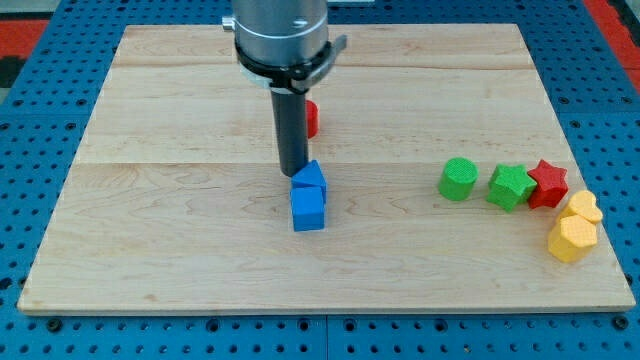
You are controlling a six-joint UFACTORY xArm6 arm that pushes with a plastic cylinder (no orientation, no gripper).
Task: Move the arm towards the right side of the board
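My tip (294,174) is near the board's middle, at the top-left edge of two blue blocks: a blue block (311,179) right beside the tip and a blue cube (308,209) just below it, touching. A red block (311,119) shows partly behind the rod, above the tip. At the view's right sit a green cylinder (458,179), a green block (511,187), a red star (547,183) and two yellow blocks (583,207) (571,239), close together.
The wooden board (180,230) lies on a blue perforated table (40,330). The arm's grey metal body (282,35) hangs over the board's top middle.
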